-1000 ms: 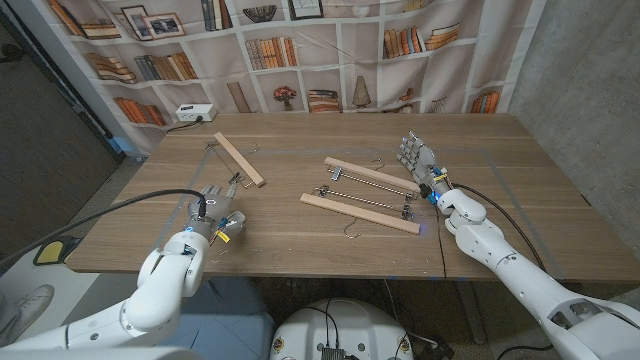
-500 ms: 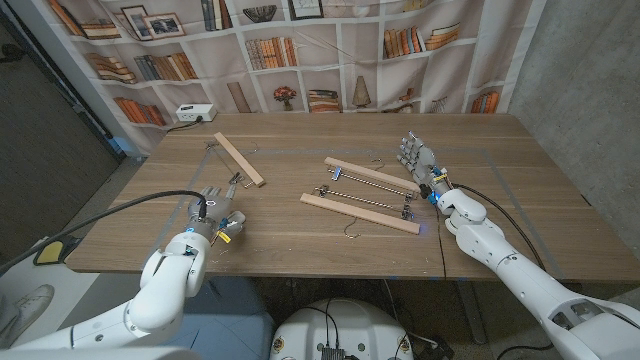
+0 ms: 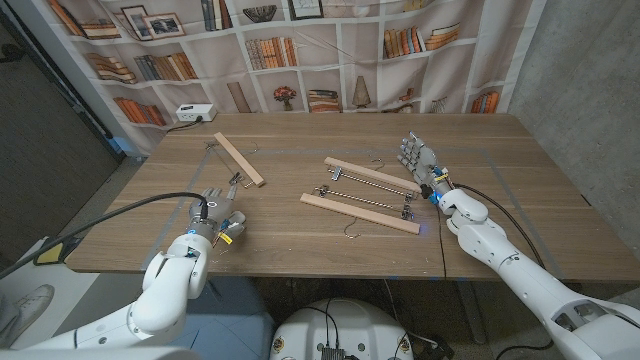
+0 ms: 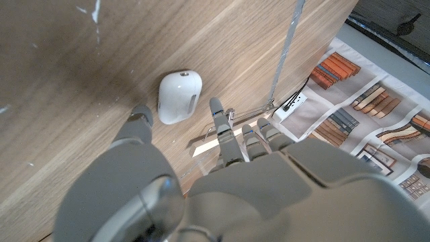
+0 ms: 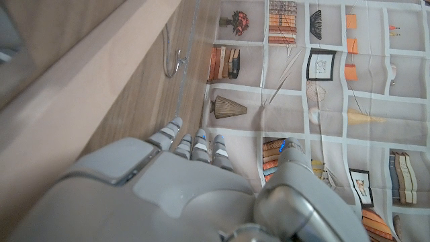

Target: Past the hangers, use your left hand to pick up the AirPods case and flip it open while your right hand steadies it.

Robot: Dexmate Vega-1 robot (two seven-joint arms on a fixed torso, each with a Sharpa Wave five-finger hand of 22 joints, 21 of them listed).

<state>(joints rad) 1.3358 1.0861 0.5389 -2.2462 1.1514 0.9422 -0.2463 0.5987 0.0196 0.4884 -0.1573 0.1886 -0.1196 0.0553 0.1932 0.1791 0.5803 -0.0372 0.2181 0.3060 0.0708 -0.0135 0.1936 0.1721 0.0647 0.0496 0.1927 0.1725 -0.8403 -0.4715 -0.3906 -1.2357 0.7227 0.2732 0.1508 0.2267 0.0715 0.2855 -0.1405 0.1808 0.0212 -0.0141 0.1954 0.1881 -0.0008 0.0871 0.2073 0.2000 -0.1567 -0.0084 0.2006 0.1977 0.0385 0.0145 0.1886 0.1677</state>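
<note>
My left hand (image 3: 222, 208) sat near the tabletop's (image 3: 520, 170) front left edge, fingers apart and empty, with the white AirPods case (image 4: 179, 97) lying between its thumb and index finger. My right hand (image 3: 416, 160) stood open and empty beside the wooden hangers (image 3: 362, 200).

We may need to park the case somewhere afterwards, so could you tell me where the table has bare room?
Bare wood runs along the far edge behind the hangers, across the right end beyond the right hand, and between the lone hanger and the middle pair. It is crowded at the middle hangers and around the left hand, where the case lies.
</note>
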